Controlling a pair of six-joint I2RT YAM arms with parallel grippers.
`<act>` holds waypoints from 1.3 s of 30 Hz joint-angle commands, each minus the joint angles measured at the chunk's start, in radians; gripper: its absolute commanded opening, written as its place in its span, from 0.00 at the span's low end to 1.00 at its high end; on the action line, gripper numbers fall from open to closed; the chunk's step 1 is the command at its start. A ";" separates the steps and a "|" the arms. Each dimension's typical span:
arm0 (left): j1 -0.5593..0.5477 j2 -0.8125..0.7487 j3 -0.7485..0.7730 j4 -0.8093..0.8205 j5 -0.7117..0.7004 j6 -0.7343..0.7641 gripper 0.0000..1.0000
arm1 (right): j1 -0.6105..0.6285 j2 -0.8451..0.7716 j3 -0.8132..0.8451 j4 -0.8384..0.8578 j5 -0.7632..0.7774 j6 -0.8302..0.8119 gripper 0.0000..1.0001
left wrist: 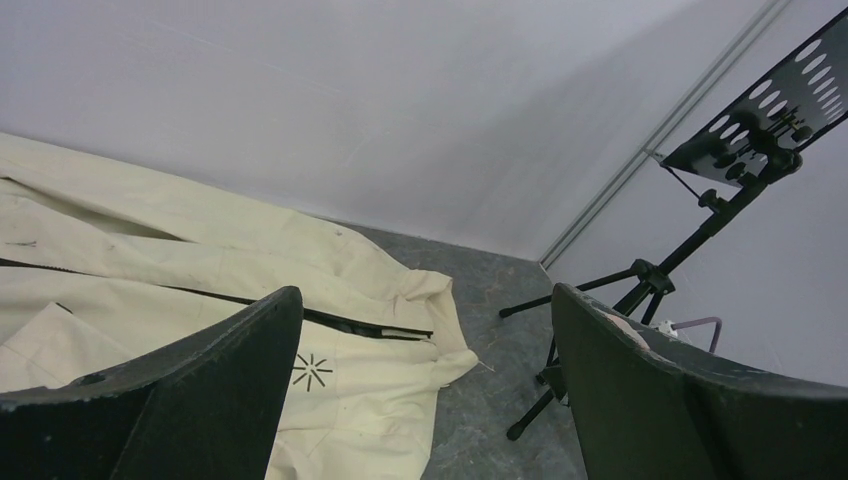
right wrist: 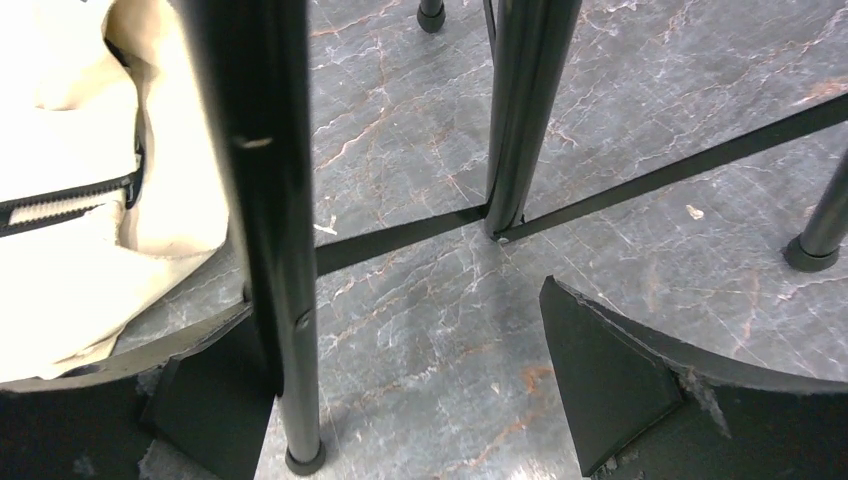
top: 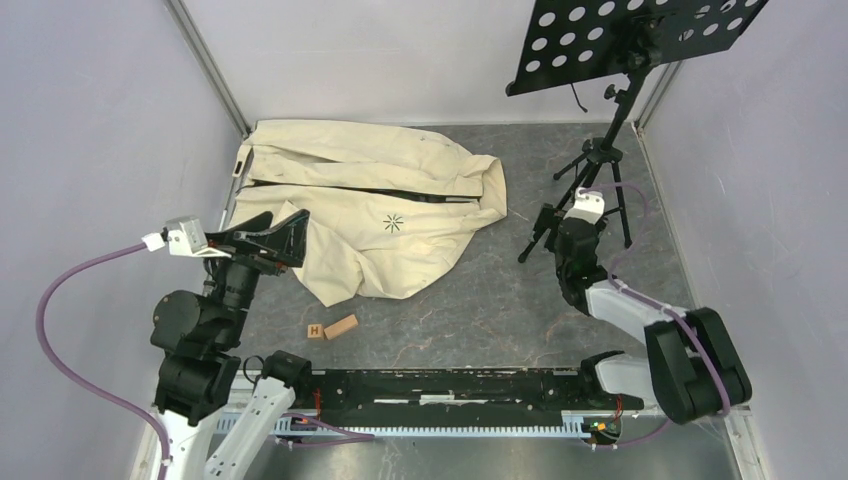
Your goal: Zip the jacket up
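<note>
The cream jacket (top: 380, 205) lies loosely crumpled at the back left of the table, with its dark zipper (top: 400, 196) partly open and a black starburst logo (top: 393, 222) on the chest. My left gripper (top: 275, 232) is open and empty, raised over the jacket's left edge. In the left wrist view the jacket (left wrist: 150, 260), zipper (left wrist: 350, 322) and logo (left wrist: 312, 371) lie beyond the open gripper (left wrist: 425, 400). My right gripper (top: 545, 232) is open and empty, low among the tripod legs, right of the jacket. In the right wrist view (right wrist: 420, 400) a tripod leg (right wrist: 285, 250) stands between the fingers, beside the jacket's collar end (right wrist: 70, 230).
A black music stand (top: 625, 40) on a tripod (top: 590, 185) stands at the back right, its legs around my right gripper. Two small wooden blocks (top: 341, 326) lie in front of the jacket. Pale walls enclose the table on three sides.
</note>
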 commanded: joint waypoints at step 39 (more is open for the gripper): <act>0.007 0.303 0.080 -0.415 0.166 0.024 1.00 | 0.449 -0.191 0.028 0.027 -0.435 0.047 0.92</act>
